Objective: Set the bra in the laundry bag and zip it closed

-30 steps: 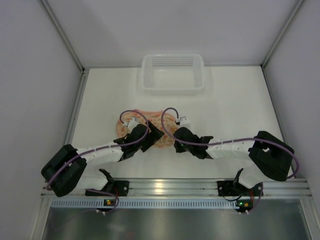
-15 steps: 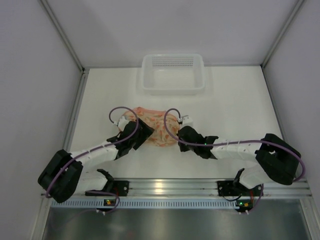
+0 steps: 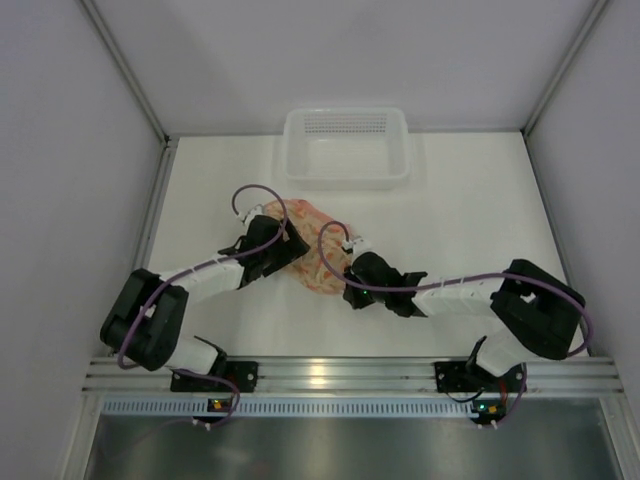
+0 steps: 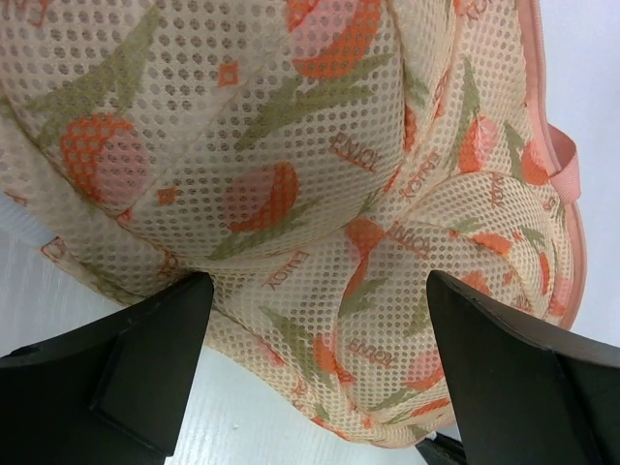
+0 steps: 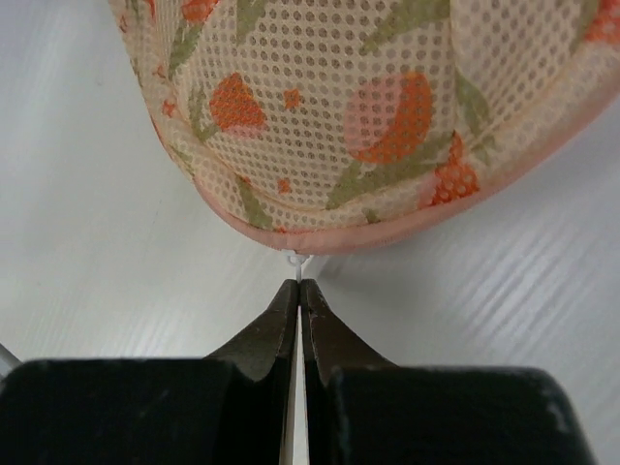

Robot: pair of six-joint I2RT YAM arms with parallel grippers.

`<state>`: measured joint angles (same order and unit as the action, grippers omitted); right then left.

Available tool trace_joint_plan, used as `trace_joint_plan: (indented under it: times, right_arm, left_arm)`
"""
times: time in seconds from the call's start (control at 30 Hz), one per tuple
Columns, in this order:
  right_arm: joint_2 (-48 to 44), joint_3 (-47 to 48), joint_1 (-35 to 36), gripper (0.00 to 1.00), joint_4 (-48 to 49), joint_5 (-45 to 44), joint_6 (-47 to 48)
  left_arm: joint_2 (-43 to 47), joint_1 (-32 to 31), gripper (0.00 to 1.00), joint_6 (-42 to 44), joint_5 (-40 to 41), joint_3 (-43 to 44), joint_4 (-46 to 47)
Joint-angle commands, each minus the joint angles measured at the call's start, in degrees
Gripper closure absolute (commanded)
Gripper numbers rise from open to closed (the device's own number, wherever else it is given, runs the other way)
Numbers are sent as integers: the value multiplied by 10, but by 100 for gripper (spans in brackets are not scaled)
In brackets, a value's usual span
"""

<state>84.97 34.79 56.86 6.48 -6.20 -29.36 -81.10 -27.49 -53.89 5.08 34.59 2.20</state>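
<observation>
Right wrist: right tool [image 5: 298, 288] clenched beside laundry bag [image 5: 368, 107]; left tool [image 4: 315, 295] released, straddling it; contents hidden

The laundry bag [image 4: 291, 194] runs off both wrist views (top edge).
</observation>
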Motion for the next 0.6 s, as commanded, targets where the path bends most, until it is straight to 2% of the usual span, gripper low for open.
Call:
trace_joint_plan:
  times: [0.0, 0.13, 0.33, 0.57]
  right_arm:
    - [59, 69, 4, 100, 13, 11, -13]
    - [105, 114, 6, 100, 1, 7, -17]
    - [118, 125, 6, 100, 16, 3, -20]
    - [115, 124, 5, 100, 26, 23, -20]
  left_arm:
    - [-18, 15, 1, 92, -43, 35, -64]
    - [78, 12, 1, 52, -92, 12, -63]
    - [192, 2, 1, -78, -68, -36, -60]
    - [190, -63, 1, -212, 16, -83, 7]
